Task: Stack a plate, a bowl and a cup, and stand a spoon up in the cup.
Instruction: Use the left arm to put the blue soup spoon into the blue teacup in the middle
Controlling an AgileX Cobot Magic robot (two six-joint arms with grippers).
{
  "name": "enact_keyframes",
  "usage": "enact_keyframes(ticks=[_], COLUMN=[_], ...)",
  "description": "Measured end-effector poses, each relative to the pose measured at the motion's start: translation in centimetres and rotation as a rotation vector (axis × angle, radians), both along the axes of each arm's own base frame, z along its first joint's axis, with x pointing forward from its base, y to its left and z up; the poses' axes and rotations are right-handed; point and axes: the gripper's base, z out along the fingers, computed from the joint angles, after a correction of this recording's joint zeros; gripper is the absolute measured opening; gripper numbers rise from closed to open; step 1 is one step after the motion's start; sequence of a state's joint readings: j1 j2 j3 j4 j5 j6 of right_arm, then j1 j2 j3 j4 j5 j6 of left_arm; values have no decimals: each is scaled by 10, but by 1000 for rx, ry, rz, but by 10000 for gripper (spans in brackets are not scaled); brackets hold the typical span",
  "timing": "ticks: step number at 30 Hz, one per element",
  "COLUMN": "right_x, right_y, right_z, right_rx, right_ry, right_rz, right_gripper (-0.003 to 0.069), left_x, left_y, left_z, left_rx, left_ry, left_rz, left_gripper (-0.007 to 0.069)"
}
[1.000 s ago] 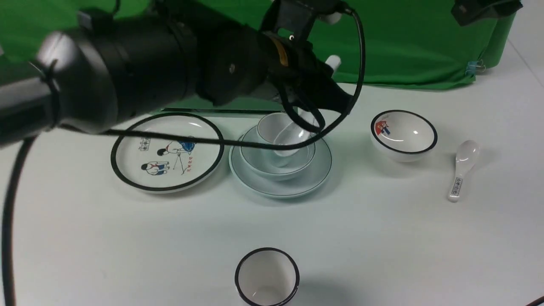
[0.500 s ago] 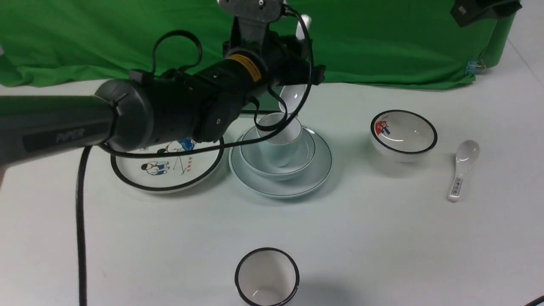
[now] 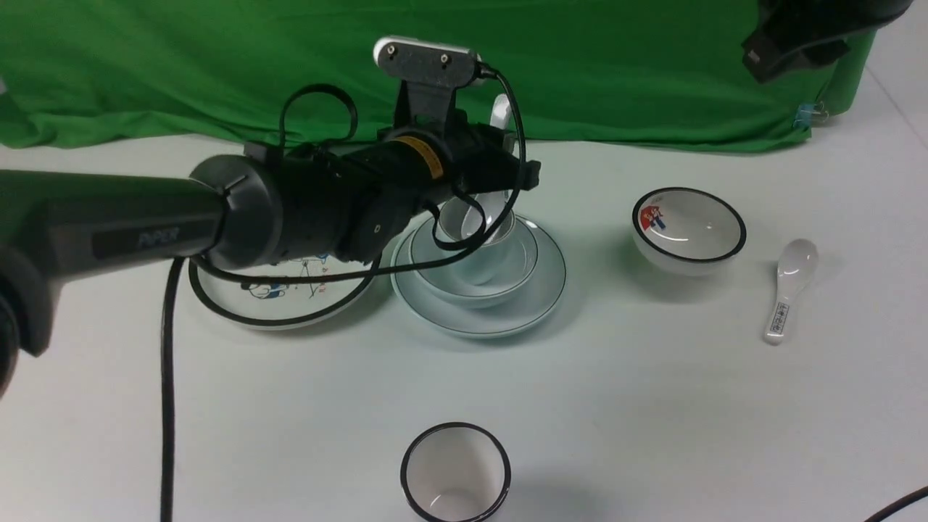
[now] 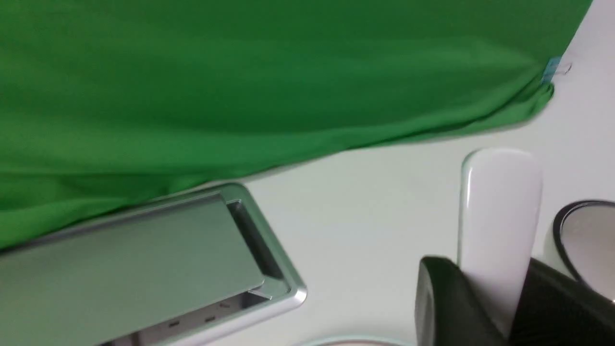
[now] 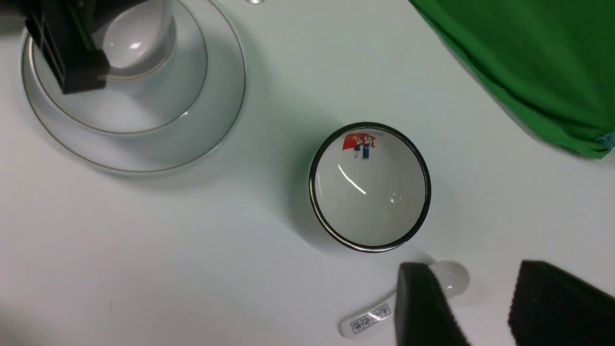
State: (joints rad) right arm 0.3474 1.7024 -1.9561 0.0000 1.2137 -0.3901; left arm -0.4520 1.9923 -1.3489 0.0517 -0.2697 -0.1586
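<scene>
Front view: pinching spoon (image 3: 499,114) with left gripper (image 3: 502,171), tip inside cup (image 3: 489,254); risks toppling cup if released askew.

We see a white bench (image 3: 652,406) running back to a green cloth (image 3: 652,72) that hangs as a backdrop. A blue clip (image 3: 805,114) pinches its right corner. A silver metal hatch (image 4: 144,259) sits in the bench beside the cloth. The light is even and the shadows soft.
</scene>
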Motion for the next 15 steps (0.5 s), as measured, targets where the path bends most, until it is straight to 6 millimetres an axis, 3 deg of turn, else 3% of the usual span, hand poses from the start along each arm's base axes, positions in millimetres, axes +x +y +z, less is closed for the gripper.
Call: enact_keyframes(ticks=[4,5,6,7,8,9,10,12,14,15], right_x=[-2,-2,-5,-6,-13,-19,-22,-41,-52,-68], right_y=[-1,-1,-2,-2,-5,-7,-8,-14,-17,-22], right_z=[2,1,6,6,14,20,23,42,52,63], right_rx=[0,0,5,6,18,29,34,69,95,124], right_ry=[-2,-2,-12,-14,-33,-49,-57,-106,-131,-166], right_rz=[1,1,0,-1,-8,-15,-16,-28,-31,-29], right_gripper=[306,306,306,306,306,304,304,274,241,199], left_x=[-7,-8,-16,-18,-32,-43,-45,-79,-96,-117], left_y=[4,5,10,11,18,24,25,44,53,66], left_z=[12,16,36,39,69,86,89,131,148,165], left_rx=[32,34,49,52,63,77,79,143,180,219], left_ry=[38,42,42,41,40,51,53,74,86,107], left_rz=[0,1,1,0,4,7,8,11,14,26], left_gripper=[291,300,367,375,433,455,458,465,449,407])
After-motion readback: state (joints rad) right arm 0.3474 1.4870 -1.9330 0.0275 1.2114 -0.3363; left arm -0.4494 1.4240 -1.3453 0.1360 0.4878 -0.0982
